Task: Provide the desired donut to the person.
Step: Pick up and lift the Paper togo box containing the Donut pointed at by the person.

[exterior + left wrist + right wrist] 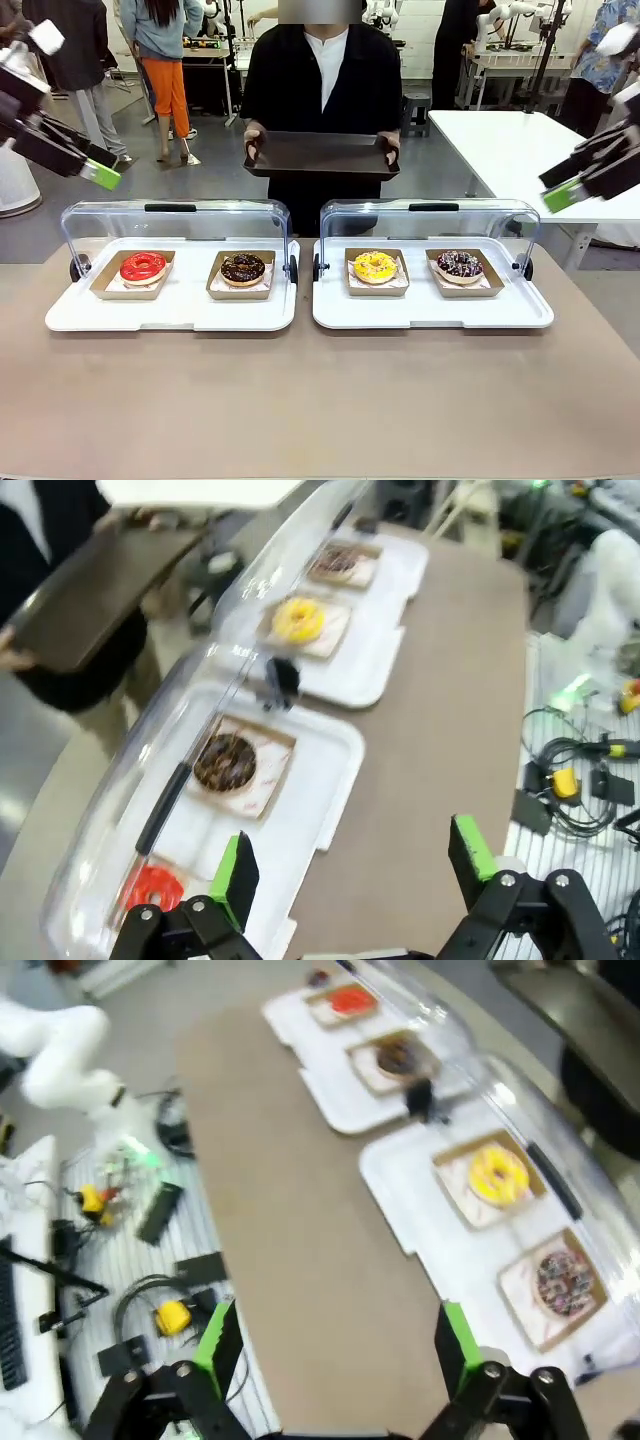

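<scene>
Four donuts sit on paper trays in two white display cases with raised clear lids: a red donut (143,266), a chocolate donut (243,267), a yellow donut (375,266) and a dark sprinkled donut (459,264). The person (322,70) stands at the far side holding a dark tray (322,155) in both hands. My left gripper (102,172) hangs open, high at the left, above the left case. My right gripper (563,192) hangs open, high at the right. In the left wrist view the open gripper (352,865) looks down on the chocolate donut (225,761); in the right wrist view the open gripper (335,1335) sees the yellow donut (497,1175).
The left case (170,310) and right case (432,308) stand side by side on the brown table (320,400), lids (175,222) tilted back toward the person. A white table (520,140) stands at the back right. Other people stand farther off.
</scene>
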You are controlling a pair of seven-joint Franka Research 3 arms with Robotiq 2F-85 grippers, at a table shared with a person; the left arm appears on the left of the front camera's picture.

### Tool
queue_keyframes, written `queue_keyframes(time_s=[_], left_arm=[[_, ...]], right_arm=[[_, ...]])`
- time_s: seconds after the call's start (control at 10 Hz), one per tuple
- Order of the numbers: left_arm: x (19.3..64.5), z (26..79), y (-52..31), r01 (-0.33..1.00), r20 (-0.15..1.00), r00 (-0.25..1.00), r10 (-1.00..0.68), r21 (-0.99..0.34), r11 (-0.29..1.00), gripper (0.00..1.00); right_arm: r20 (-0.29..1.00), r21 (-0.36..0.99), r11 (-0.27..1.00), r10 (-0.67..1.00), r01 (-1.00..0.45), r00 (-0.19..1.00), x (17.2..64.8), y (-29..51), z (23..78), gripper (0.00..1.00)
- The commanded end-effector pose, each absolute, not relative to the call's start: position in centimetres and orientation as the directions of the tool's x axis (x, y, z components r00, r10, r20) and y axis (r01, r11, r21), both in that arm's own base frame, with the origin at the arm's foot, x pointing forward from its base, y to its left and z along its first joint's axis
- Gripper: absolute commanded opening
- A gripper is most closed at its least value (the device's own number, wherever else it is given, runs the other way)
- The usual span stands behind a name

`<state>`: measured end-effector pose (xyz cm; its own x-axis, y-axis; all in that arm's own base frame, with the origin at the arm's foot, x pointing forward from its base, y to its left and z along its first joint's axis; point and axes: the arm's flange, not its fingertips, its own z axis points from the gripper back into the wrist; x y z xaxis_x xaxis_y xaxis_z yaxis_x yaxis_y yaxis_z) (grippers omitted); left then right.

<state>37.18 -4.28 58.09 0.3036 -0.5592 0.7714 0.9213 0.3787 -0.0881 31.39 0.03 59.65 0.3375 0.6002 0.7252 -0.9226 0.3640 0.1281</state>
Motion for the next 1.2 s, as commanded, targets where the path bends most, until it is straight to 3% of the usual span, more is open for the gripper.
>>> queue_keyframes(time_s=[0.0, 0.4, 0.6, 0.9, 1.1], left_arm=[[40.1, 58.1, -1.3, 0.946, 0.794, 0.282, -0.539, -0.135, 0.296, 1.0], [41.9, 55.9, 5.3, 0.989, 0.912, 0.12, -0.392, -0.074, 0.13, 1.0], [41.5, 55.5, 6.1, 0.991, 0.917, 0.076, -0.391, -0.028, 0.129, 1.0], [41.0, 55.0, 6.4, 0.988, 0.921, 0.112, -0.373, -0.064, 0.139, 1.0], [41.2, 54.7, 8.1, 0.986, 0.943, 0.096, -0.318, -0.047, 0.16, 1.0]], right_arm=[[0.756, 0.227, 0.21, 0.577, -0.951, 0.308, 34.1, -2.8, 60.4, 1.0], [0.832, 0.213, -0.001, 0.524, -0.977, 0.181, 36.6, -8.6, 58.2, 1.0], [0.834, 0.165, 0.046, 0.527, -0.985, 0.164, 36.8, -9.1, 57.3, 1.0], [0.834, 0.203, 0.026, 0.519, -0.979, 0.187, 36.7, -9.7, 56.4, 1.0], [0.923, 0.122, -0.036, 0.372, -0.992, 0.1, 36.2, -12.0, 56.4, 1.0]])
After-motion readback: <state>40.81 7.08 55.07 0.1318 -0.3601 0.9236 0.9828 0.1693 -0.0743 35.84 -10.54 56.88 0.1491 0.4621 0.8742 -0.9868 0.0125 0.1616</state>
